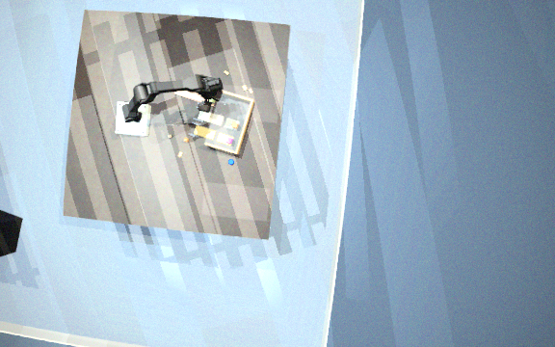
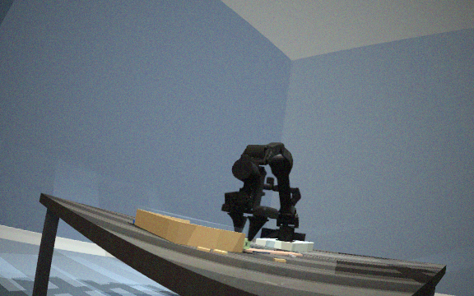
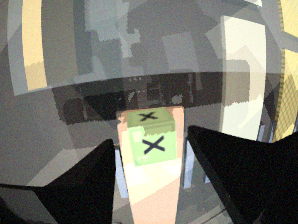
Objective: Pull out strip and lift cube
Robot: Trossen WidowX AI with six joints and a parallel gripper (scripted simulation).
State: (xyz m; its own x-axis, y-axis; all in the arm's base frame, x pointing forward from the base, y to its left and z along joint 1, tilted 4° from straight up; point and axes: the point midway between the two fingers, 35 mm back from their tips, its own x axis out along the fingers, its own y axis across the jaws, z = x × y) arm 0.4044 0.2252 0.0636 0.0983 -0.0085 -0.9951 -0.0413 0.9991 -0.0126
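Observation:
A pale green cube (image 3: 153,146) (image 1: 213,101) (image 2: 246,244) with a black X sits on the far end of a salmon-coloured strip (image 3: 155,200) (image 1: 188,95) (image 2: 276,252). The strip runs from the low box toward the arm's base side. My gripper (image 3: 150,139) (image 2: 245,235) is open and points down, part-way closed, with one finger on each side of the cube and a gap on both sides. A white strip (image 3: 242,75) (image 1: 210,118) and a yellow strip (image 3: 290,100) (image 1: 204,131) lie beside it, reaching into the box.
The low box (image 1: 247,127) (image 2: 188,236) has tan walls and a clear cover. An orange cube (image 1: 234,124) and a magenta cube (image 1: 229,141) show inside. A blue round object (image 1: 231,162) lies outside it. Several small tan pieces and an orange piece (image 1: 186,140) are scattered around.

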